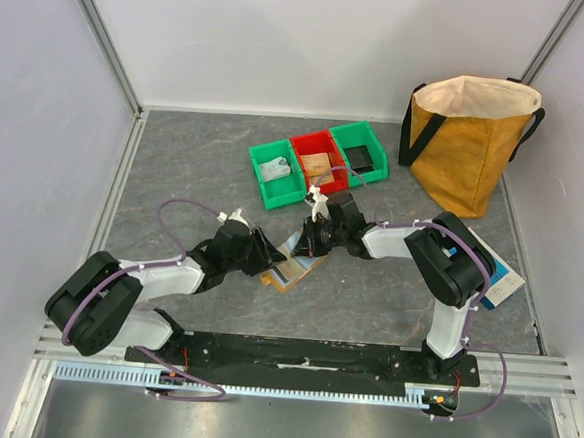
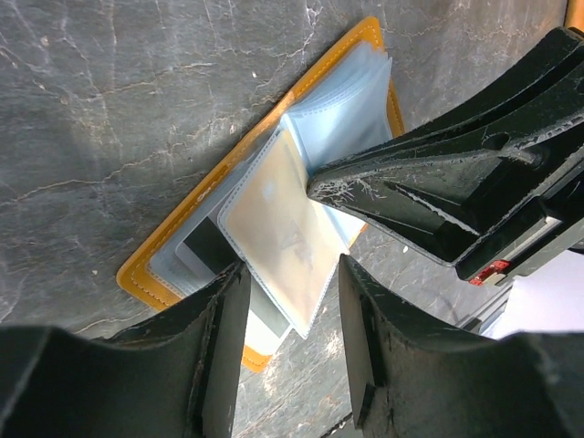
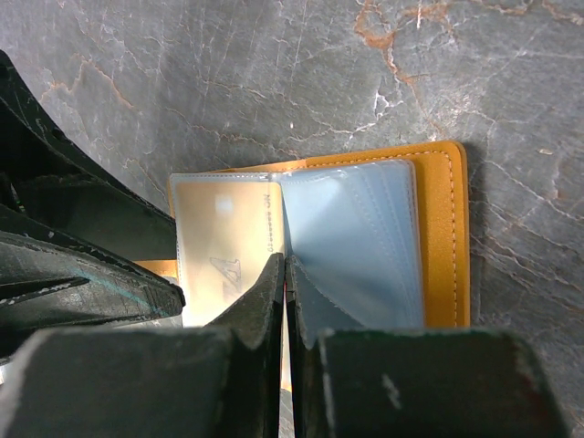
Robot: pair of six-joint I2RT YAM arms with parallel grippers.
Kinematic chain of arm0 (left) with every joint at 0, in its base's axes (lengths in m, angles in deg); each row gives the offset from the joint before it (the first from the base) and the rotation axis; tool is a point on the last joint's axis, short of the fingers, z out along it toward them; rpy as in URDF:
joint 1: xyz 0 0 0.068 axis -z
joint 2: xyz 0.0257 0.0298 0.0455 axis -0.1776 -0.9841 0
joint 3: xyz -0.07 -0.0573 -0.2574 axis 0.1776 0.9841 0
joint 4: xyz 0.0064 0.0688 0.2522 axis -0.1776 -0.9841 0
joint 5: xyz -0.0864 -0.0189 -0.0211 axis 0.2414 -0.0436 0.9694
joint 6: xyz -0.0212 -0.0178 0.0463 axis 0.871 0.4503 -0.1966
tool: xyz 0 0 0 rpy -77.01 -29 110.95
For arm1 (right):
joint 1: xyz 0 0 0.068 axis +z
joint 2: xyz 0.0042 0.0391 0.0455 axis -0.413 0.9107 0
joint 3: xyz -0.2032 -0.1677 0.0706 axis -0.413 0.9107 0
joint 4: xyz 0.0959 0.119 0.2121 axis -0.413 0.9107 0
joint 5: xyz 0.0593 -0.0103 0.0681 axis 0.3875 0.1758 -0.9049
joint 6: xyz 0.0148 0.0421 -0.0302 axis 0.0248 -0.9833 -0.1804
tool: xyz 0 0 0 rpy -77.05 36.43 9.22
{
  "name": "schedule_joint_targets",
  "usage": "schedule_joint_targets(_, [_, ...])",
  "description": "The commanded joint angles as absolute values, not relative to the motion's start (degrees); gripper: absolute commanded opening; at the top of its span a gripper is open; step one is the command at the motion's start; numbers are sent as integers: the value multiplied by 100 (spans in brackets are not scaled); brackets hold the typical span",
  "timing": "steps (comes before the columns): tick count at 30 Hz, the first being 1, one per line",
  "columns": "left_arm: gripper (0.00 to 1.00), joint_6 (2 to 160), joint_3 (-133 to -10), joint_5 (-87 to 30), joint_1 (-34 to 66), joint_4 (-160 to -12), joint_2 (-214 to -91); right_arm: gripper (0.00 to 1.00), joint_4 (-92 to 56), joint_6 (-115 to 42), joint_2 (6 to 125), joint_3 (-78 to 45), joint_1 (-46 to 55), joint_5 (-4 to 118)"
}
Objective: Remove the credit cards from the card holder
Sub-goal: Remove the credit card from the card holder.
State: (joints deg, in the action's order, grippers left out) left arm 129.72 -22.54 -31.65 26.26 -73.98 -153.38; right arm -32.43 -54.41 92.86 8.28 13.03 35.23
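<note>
One grey, stone-patterned tabletop (image 1: 226, 164) carries everything. At its far right corner stands a big mustard bag (image 1: 467, 151), upright and with the mouth open. Both arms, the left arm (image 1: 157, 280) and the right arm (image 1: 449, 260), reach inward and meet near the middle. Behind them three bins stand in a row, touching: a green bin (image 1: 286, 197), a red bin (image 1: 313, 137) and a second green bin (image 1: 353, 128). A blue-and-white box (image 1: 503, 284) lies flat at the right, partly hidden under the right arm. The card holder (image 3: 443, 237) lies open on the tabletop between the arms, orange side down, its clear sleeves fanned upward. The left pincer (image 2: 292, 269) is open, one finger on each side of a raised sleeve, not pressing it. The right pincer (image 3: 285, 269) is closed at the fold of the sleeves; I cannot tell whether it pinches one. A pale credit card (image 3: 224, 246) sits inside the raised sleeve.
</note>
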Motion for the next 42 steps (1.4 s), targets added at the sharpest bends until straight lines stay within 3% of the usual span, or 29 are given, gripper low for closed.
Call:
schedule_joint_targets(1, [50,13251,-2033,-3205,2624,-7153,-15432,7,-1777,-5062,9795,1277,1357,4146])
schedule_joint_targets(7, [44,13277,-2128,-3135,2633,-6845,-15468,9,-2006,-5018,9278,1365,1357,4180])
schedule_joint_targets(12, [42,13076,-2462,-3021,2624,-6757,-15564,31,-1988,-4966,8391,1374,1340,4435])
schedule_joint_targets(15, [41,13058,-2656,-2881,2624,-6634,-15757,38,-1936,-4957,7986,1383,1331,4750])
schedule_joint_targets(22, [41,13066,-3095,-2546,2668,-6449,-16276,39,-1883,-4895,7185,1646,1287,5394])
schedule_joint_targets(28, [42,12944,-3043,-2678,2703,-6633,-16048,35,-2014,-4904,7439,1716,1278,4876])
schedule_joint_targets(42, [43,12530,-3034,-2827,2870,-7337,-15714,40,-2234,-4957,8098,1435,1296,4418])
